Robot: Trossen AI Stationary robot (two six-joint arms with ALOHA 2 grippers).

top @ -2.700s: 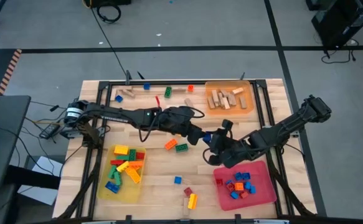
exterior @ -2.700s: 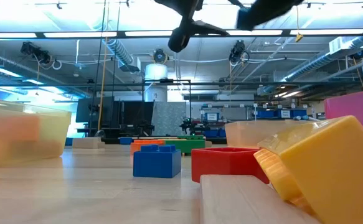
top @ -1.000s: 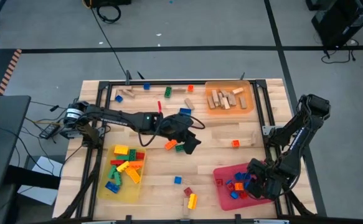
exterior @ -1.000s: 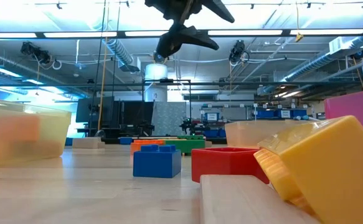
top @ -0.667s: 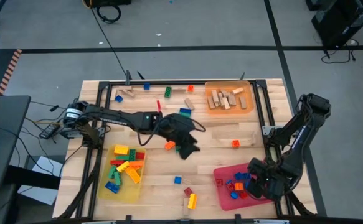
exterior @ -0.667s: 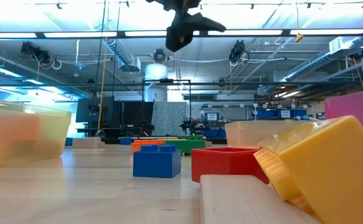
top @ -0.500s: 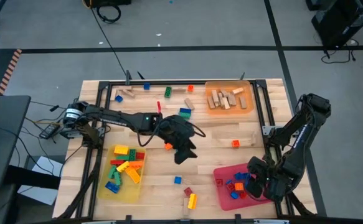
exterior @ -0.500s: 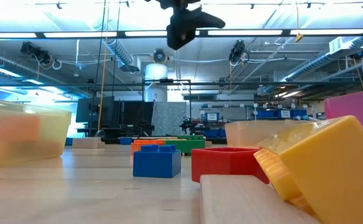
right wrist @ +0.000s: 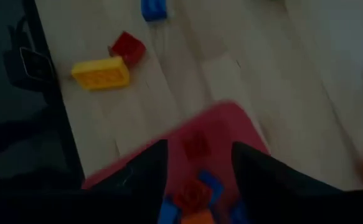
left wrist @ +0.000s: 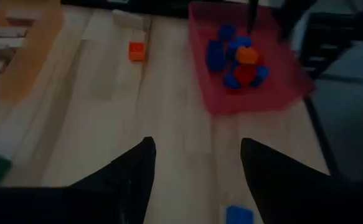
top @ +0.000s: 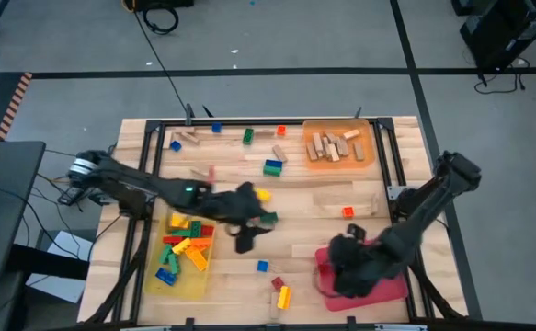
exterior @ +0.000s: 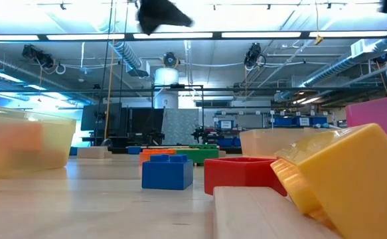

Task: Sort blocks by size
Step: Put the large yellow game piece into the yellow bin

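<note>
Loose blocks lie on the wooden table: a green one (top: 268,218), an orange one (top: 348,211), and a blue (top: 262,267), a red (top: 277,283) and a yellow one (top: 283,296) near the front edge. My left gripper (top: 245,241) hangs open over the table's middle, right of the yellow tray (top: 162,280); its wrist view shows nothing between the fingers (left wrist: 197,168). My right gripper (top: 338,265) hovers open over the left part of the red tray (top: 396,285). Small blocks (right wrist: 193,196) lie in that tray below its empty fingers (right wrist: 200,168).
The orange tray (top: 369,152) at the back right holds wooden pieces. The yellow tray holds several coloured blocks. More blocks (top: 272,167) and wooden pieces (top: 187,140) lie along the far edge. A black frame (top: 387,165) runs around the table. Bare wood lies between the trays.
My left gripper has swung from the table's middle toward the near left, toward the yellow tray, and has rolled on the way. My right gripper has dropped and moved toward the table's near edge, from behind the red tray to over its left part.
</note>
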